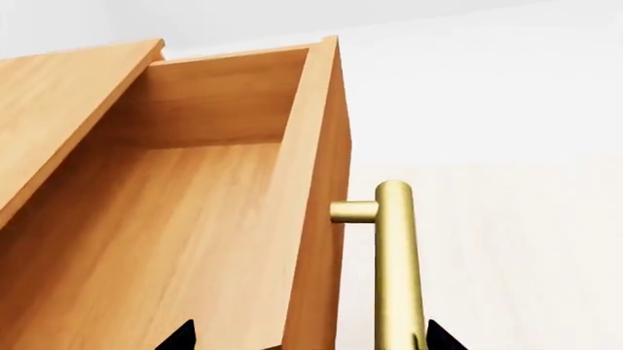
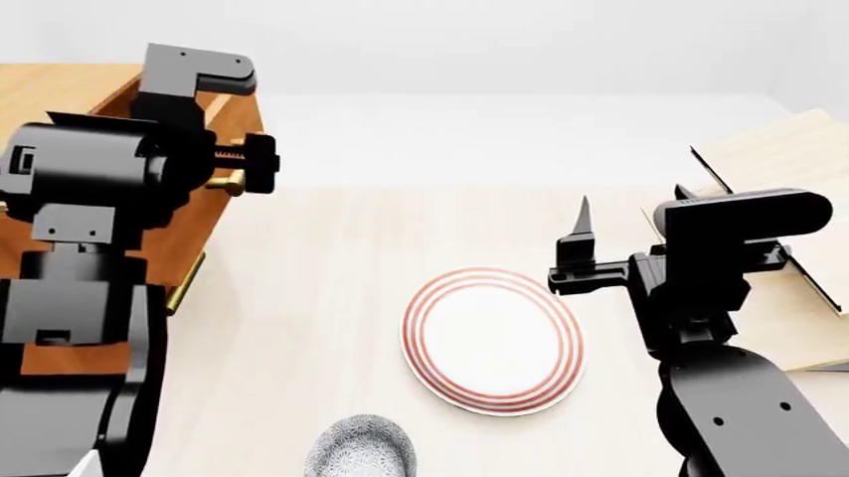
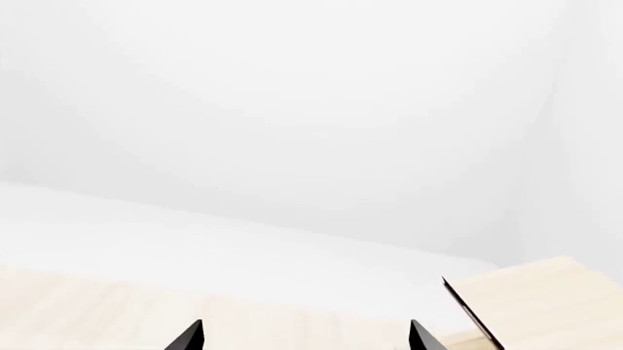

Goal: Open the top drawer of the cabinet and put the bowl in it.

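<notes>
The top drawer (image 1: 195, 219) of the cabinet (image 2: 54, 84) stands pulled out, and its wooden inside holds nothing. My left gripper (image 1: 311, 337) is open, its black fingertips spread to either side of the drawer's front panel and brass handle (image 1: 395, 262); they do not clamp the bar. The speckled bowl (image 2: 361, 447) rests on the table at the near edge of the head view, in front of the plate. My right gripper (image 2: 580, 234) hangs open over the table right of the plate, with nothing between its fingers.
A white plate with red rings (image 2: 494, 338) lies mid-table. A pale wooden rack (image 2: 782, 169) stands tilted at the right, close to my right arm. A lower drawer's brass handle (image 2: 186, 283) shows below my left arm.
</notes>
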### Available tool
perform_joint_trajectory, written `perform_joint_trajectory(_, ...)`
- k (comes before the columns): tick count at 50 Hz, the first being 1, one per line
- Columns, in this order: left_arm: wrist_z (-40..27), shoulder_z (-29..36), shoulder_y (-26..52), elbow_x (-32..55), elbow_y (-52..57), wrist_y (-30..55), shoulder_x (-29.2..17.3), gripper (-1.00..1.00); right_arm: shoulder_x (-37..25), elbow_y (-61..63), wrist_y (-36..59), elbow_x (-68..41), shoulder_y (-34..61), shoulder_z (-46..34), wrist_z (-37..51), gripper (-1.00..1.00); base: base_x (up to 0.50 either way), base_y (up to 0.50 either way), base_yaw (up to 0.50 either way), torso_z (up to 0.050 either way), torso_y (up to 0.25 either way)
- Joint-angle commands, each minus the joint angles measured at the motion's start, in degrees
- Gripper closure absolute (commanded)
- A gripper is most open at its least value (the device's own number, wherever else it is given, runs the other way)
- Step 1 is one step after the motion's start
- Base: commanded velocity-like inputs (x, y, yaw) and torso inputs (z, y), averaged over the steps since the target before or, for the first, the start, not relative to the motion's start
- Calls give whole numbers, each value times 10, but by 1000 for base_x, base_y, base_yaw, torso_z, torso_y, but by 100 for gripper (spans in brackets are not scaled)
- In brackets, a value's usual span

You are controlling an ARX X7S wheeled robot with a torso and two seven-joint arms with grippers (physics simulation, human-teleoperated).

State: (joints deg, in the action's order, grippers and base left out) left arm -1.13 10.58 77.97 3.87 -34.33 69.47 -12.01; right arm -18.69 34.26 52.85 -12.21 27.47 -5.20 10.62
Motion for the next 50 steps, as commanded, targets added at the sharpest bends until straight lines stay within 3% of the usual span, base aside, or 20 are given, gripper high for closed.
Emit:
perform_joint_trajectory(1,15,19,-17,11,34,17,5,-100,-1,-1,-2,-2,0,-1,2,-100,0,0,0,0,0)
perform_joint_trajectory(10,30,34,-36,27,110,66,13,-100,0,-6,-5,-3,0,-3,2,-100,0,0,0,0,0)
perform_joint_trajectory(50,50,73,-74,68,239,135,39,-100,-3,-15,-17,-9,-4,-2,8,-100,0,0,2,0,1)
